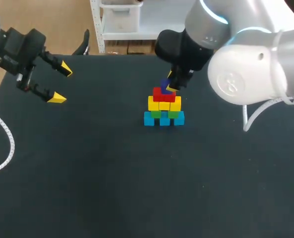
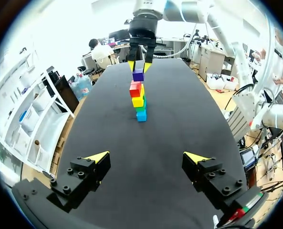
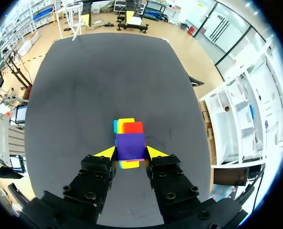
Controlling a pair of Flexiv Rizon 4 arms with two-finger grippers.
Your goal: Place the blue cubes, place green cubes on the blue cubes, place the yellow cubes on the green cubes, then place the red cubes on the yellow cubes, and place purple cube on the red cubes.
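Head view, mid-tabletop (image 1: 87, 173): one stack with three blue cubes (image 1: 164, 119) in the bottom row and two green cubes (image 1: 172, 114) showing above them, then yellow cubes (image 1: 164, 103) and red cubes (image 1: 163, 93) whose counts I cannot tell. One purple cube (image 1: 164, 84) sits directly over the red, clenched between the right tool's (image 1: 170, 84) two fingers. Far left, the left tool (image 1: 60, 83) hangs released, fingers spread wide.

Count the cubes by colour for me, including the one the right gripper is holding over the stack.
Blue cubes: 3
Green cubes: 2
Yellow cubes: 3
Red cubes: 2
Purple cube, held in the right gripper: 1
Total: 11
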